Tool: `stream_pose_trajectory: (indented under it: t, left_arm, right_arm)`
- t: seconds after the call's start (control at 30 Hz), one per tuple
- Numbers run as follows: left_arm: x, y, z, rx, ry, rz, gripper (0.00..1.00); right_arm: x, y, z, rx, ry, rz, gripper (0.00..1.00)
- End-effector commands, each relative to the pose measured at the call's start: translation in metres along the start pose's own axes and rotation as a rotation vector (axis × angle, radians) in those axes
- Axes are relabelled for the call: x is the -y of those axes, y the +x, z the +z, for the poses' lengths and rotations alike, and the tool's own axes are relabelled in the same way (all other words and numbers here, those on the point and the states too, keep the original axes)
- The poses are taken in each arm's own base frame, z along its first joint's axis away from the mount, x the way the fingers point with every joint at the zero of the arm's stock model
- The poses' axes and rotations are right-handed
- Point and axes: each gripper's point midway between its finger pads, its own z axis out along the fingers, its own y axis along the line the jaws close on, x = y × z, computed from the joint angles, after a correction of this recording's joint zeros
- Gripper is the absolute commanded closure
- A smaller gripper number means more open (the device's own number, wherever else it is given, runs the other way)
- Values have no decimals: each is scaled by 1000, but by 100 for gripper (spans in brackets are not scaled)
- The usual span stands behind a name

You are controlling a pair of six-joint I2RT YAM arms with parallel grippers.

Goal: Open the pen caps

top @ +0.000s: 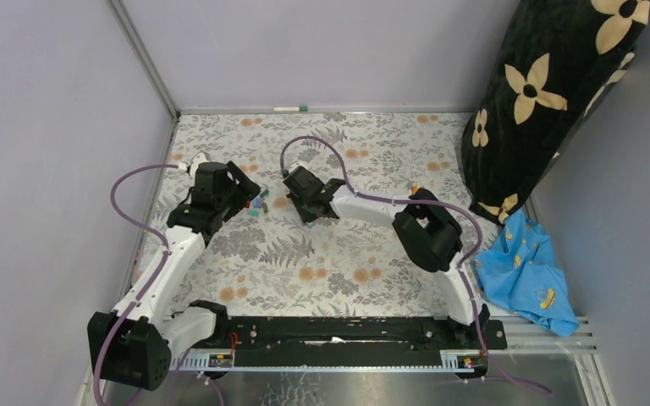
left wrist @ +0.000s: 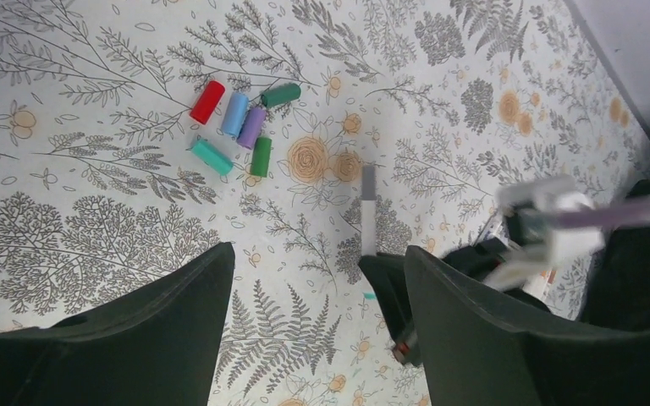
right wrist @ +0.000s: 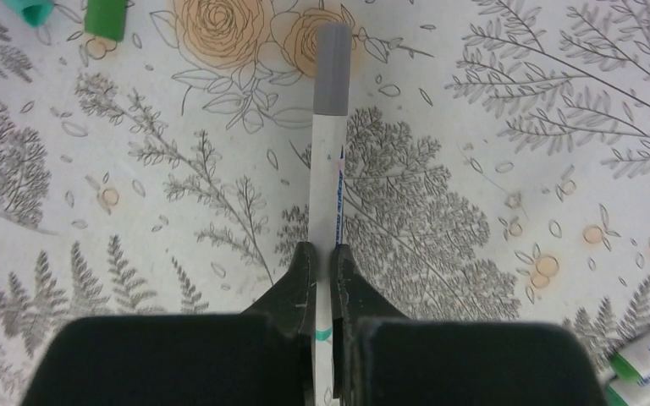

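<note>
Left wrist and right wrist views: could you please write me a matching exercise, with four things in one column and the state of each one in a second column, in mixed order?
Things:
1. red cap
2. grey cap
3. left fingers
4. right fingers

States:
A. shut on the white pen
B. wide apart, holding nothing
C. fitted on the end of the pen
D. lying loose on the table beside other caps

Pairs: 1-D, 2-C, 3-B, 4-A.
</note>
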Motion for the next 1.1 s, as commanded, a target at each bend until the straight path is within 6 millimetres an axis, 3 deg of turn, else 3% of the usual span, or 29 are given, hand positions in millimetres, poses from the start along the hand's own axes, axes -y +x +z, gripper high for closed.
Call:
stream_pose_trajectory:
  t: [0.0, 0.23, 0.67, 0.97, 1.07]
  left_arm:
    - [12, 2, 15, -8, 50, -39, 20]
    - [29, 25, 39, -121, 121, -114, 20]
    - [76, 64, 69, -269, 203, -175, 21]
    - [85, 87, 82, -327, 212, -199, 25]
    - [88, 90, 84, -334, 218, -206, 31]
  right_arm:
    - [-5, -46, -52, 178, -62, 61, 100]
    - [-4, -37, -77, 217, -108, 92, 100]
    - [-11, -23, -92, 229, -182, 117, 100]
    - [-6, -22, -103, 252, -175, 115, 100]
    - [-6, -21, -104, 248, -177, 113, 100]
